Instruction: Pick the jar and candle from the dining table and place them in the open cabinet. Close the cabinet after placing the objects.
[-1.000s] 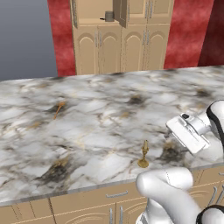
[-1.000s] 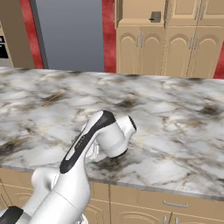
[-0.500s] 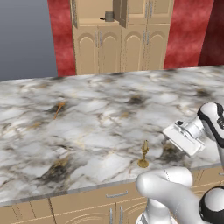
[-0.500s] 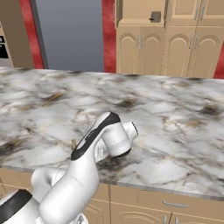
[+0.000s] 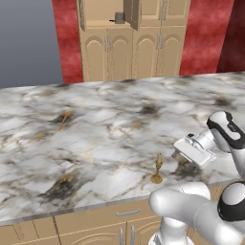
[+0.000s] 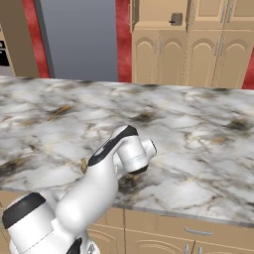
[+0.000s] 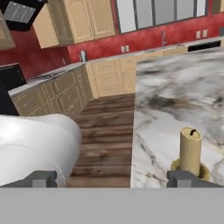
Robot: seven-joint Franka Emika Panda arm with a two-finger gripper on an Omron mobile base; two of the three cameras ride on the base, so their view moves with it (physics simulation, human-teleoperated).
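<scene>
The candle [image 5: 157,169] stands near the front edge of the dining table [image 5: 95,139], in the lower middle of the left base view. In the hand view it sits at the lower right, just behind one dark finger tip. It is a short cream stick in a little gold holder with a round foot.

The gripper [image 5: 190,150] is just to the right of the candle in the left base view, low over the marble. Its jaws are wide open and hold nothing.

The candle looks light and stiff. It is thin and tall for its small foot, so a bump from the side could tip it over. The wax may be a bit slippery. A good place to grab it looks like low on the stick, just above the gold holder, with one finger on each side.

The jar [image 5: 119,17] is in the open cabinet [image 5: 134,38], at the top middle of the left base view. A thin orange stick [image 5: 63,119] lies far off on the left of the marble.
</scene>
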